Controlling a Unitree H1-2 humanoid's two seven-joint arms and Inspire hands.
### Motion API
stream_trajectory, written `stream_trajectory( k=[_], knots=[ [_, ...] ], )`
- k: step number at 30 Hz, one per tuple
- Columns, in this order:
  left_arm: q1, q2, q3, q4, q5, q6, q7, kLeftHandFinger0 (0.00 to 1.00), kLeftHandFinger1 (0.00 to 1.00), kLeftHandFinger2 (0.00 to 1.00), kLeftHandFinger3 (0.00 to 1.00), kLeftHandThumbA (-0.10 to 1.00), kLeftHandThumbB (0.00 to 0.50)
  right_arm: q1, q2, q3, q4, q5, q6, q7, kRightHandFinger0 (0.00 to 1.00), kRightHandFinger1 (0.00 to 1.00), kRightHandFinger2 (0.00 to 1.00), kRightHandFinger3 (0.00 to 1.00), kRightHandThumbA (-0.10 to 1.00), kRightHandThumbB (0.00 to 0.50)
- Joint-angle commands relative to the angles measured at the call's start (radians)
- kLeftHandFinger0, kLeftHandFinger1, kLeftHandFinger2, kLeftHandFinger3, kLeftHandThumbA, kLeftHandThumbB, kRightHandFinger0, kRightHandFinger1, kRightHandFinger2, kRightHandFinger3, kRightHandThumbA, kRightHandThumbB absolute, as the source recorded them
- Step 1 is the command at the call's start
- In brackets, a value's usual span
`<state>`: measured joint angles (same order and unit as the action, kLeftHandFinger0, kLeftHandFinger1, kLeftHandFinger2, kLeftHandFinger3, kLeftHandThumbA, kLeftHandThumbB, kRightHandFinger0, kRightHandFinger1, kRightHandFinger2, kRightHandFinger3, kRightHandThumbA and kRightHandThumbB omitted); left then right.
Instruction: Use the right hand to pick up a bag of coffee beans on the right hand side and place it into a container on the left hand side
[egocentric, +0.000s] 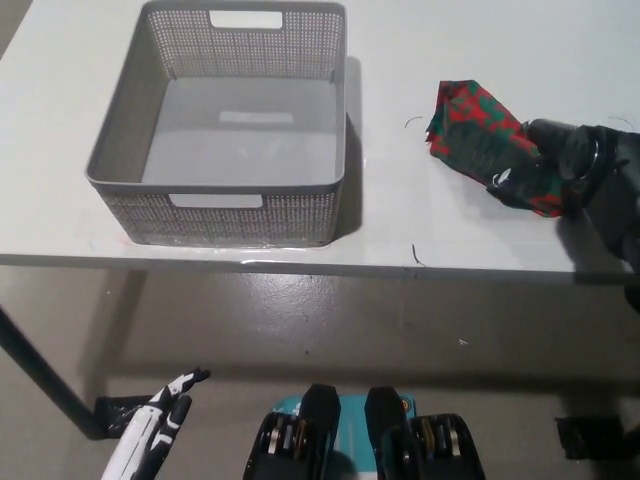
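Our right hand (545, 170) is closed around the near right end of the bag of coffee beans (478, 135), which lies at the right of the bench (400, 225), its long axis slanting from far left to near right, so the bag stretches away from the hand toward the basket (330, 110). The grey basket stands well apart to the left, with bare white bench between. Our left hand (150, 435) hangs low below the bench edge over the grey floor, fingers apart, far from the bag.
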<state>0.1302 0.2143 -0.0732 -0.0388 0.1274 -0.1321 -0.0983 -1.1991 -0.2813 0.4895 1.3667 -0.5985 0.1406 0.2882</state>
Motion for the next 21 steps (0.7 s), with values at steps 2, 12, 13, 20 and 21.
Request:
stream_trajectory(
  k=[2,12,13,20,21],
  knots=[
    [-0.016,0.017,0.005,-0.032,0.0,-0.008,-0.014,1.0,1.0,1.0,1.0,1.0,0.5,0.068,0.022,-0.032,0.009,0.027,-0.088,-0.282,1.0,1.0,1.0,1.0,0.2,0.316],
    [-0.035,0.024,0.002,-0.032,0.015,0.001,-0.02,1.0,1.0,1.0,1.0,1.0,0.5,0.067,0.019,-0.112,0.001,0.065,-0.242,-0.55,0.1,0.66,1.0,1.0,-0.1,0.153],
    [-0.036,0.024,0.0,-0.033,0.016,0.007,-0.022,1.0,1.0,1.0,1.0,1.0,0.5,0.061,0.02,-0.123,0.0,0.073,-0.255,-0.557,0.09,0.65,1.0,1.0,-0.1,0.142],
    [-0.031,0.044,-0.017,-0.046,0.033,0.025,-0.046,1.0,1.0,1.0,1.0,1.0,0.5,-0.012,0.035,-0.161,-0.045,0.076,-0.332,-0.647,0.1,0.63,0.96,1.0,-0.1,0.14],
    [-0.032,0.045,-0.019,-0.046,0.034,0.028,-0.047,1.0,1.0,1.0,1.0,1.0,0.5,-0.027,0.037,-0.165,-0.056,0.074,-0.33,-0.652,0.09,0.61,0.96,1.0,-0.1,0.147]
  ],
)
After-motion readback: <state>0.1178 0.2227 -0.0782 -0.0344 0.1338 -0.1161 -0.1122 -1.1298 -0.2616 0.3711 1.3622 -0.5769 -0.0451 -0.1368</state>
